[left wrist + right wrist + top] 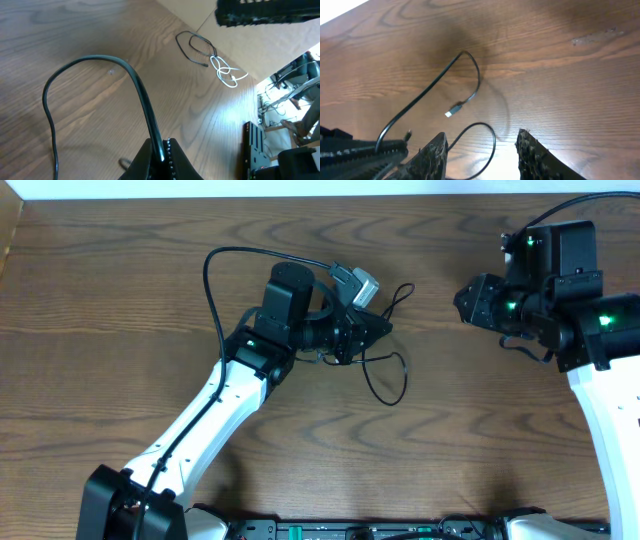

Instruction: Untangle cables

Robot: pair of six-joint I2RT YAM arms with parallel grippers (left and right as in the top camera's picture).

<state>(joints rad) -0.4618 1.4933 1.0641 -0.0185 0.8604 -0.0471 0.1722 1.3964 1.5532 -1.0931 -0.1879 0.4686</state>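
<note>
1. Left gripper (161, 146): clenched on the black cord (144, 105), which arcs away from the jaws over the table (120, 300).
2. Black cord, free run: it loops in the air just beside the left gripper, one plug end (449, 114) hanging loose. I see no white strand crossing it.
3. Right gripper (481, 136): jaws parted, nothing between them, near the loops but apart from them overhead.
4. White cord (227, 75): visible from the left wrist only, well apart on the same wood table, against a far black cord (186, 51). I cannot tell whether they are entwined.
5. Progress, my judgement: the held cord looks separated. Laying it out and checking the far pair remain.
</note>
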